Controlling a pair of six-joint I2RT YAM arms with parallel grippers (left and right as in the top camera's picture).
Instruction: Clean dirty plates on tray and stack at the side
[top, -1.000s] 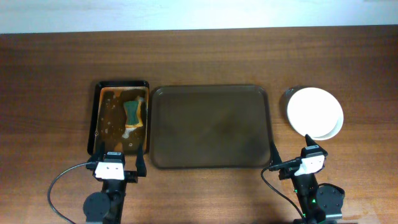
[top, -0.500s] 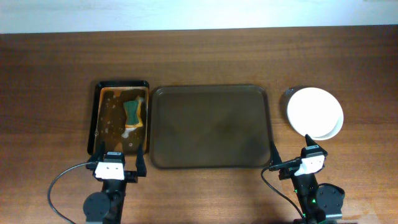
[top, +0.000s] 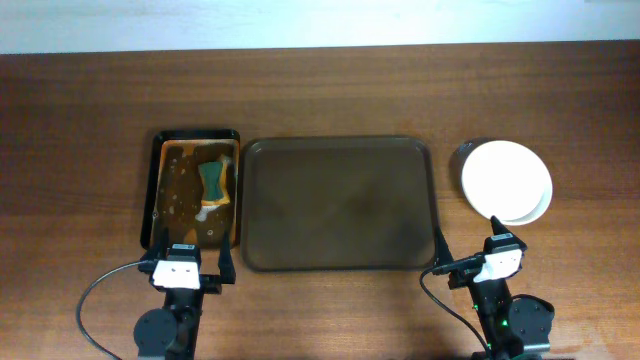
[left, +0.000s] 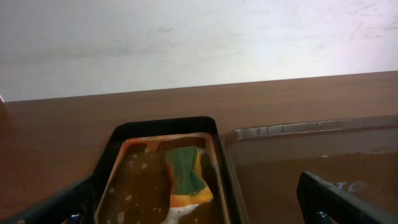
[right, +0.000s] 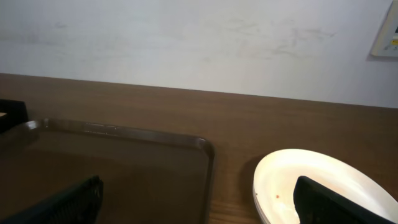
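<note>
The white plates (top: 507, 180) lie stacked on the table to the right of the dark brown tray (top: 338, 204), which holds nothing. The top plate is plain white; the stack also shows in the right wrist view (right: 317, 183). The tray shows in the right wrist view (right: 124, 162) and in the left wrist view (left: 311, 155). My left gripper (top: 190, 262) is open and empty near the table's front edge, in front of the black tray. My right gripper (top: 470, 250) is open and empty in front of the plate stack.
A smaller black tray (top: 160, 190) with brownish soapy water and a green-and-yellow sponge (top: 215, 183) stands left of the brown tray; the sponge also shows in the left wrist view (left: 186, 174). A white wall runs behind the table's far edge.
</note>
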